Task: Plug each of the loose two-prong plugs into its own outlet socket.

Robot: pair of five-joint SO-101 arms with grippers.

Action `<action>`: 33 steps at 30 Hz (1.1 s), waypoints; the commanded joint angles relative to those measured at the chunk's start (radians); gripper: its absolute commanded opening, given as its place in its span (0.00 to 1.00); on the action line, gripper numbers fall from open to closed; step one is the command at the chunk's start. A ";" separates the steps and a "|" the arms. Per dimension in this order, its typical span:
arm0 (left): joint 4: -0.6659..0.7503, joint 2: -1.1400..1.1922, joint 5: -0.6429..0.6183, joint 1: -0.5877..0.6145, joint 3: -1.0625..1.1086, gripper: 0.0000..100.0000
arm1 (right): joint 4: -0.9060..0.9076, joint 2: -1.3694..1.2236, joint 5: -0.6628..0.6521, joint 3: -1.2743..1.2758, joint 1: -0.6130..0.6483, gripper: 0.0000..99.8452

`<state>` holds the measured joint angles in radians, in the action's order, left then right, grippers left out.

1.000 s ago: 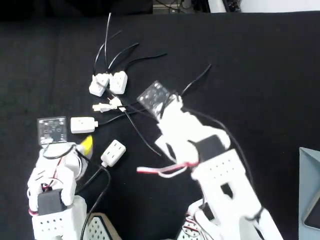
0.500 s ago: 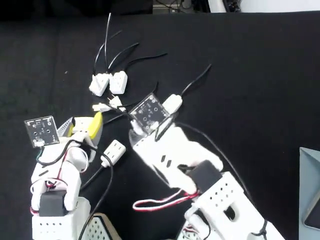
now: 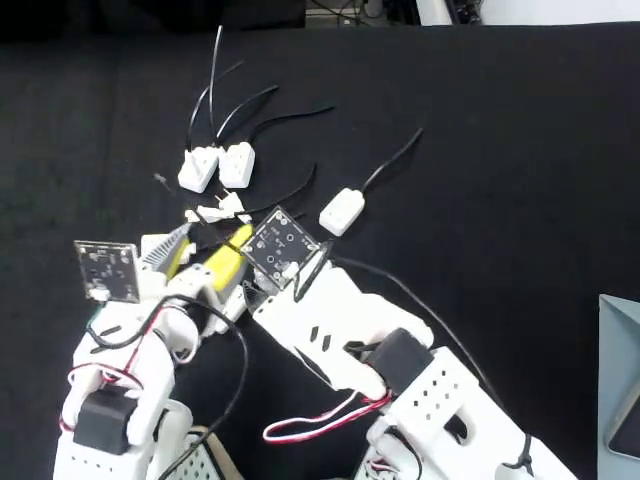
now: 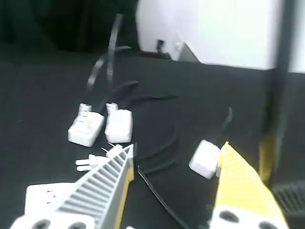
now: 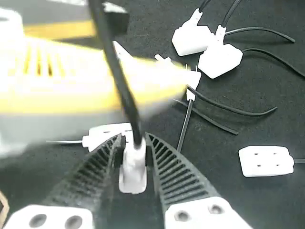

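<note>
Here, right fingers [image 5: 174, 171] pinch the white connector [image 5: 132, 171] between them; left fingers [image 4: 107, 176] gape empty.

White arms [image 3: 340, 325], black motors [image 3: 400, 362], red-and-white cables [image 3: 320, 420], yellow, grey, black ribbed jaws

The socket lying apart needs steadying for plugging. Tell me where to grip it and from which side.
Grip the socket across its long side walls, coming down from above. It lies flat, slot face up, with its cord leaving one short end, so the long sides look free and the slots stay clear.
</note>
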<state>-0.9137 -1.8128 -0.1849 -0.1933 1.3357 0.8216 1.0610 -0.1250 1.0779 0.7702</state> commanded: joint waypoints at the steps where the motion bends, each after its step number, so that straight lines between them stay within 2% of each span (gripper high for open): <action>1: -0.080 -0.009 0.068 -0.077 -0.088 0.27 | -0.021 0.012 0.009 -0.004 0.008 0.01; 5: -0.127 -0.009 0.118 -0.110 -0.134 0.22 | -0.020 0.012 0.009 -0.004 0.008 0.01; 8: -0.126 -0.009 0.127 -0.087 -0.137 0.21 | -0.020 0.012 0.009 0.005 0.002 0.01; 12: -0.121 -0.009 0.121 0.062 -0.145 0.21 | -0.031 0.010 0.009 0.018 -0.041 0.01; 19: -0.130 -0.009 0.121 0.456 -0.163 0.21 | -0.184 0.008 0.008 0.071 -0.051 0.01; 23: -0.153 -0.009 0.120 0.664 -0.102 0.21 | -0.275 0.007 0.008 0.105 -0.046 0.01; 27: -0.132 -0.009 0.120 0.751 -0.007 0.21 | -0.362 -0.077 0.002 0.105 -0.046 0.01; 33: -0.015 -0.009 0.120 0.756 0.117 0.21 | -0.563 -0.326 0.000 0.102 0.015 0.01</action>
<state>-0.9843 -1.8190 -0.0698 0.5508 1.4323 0.3491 0.8293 -0.1250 1.1960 0.7518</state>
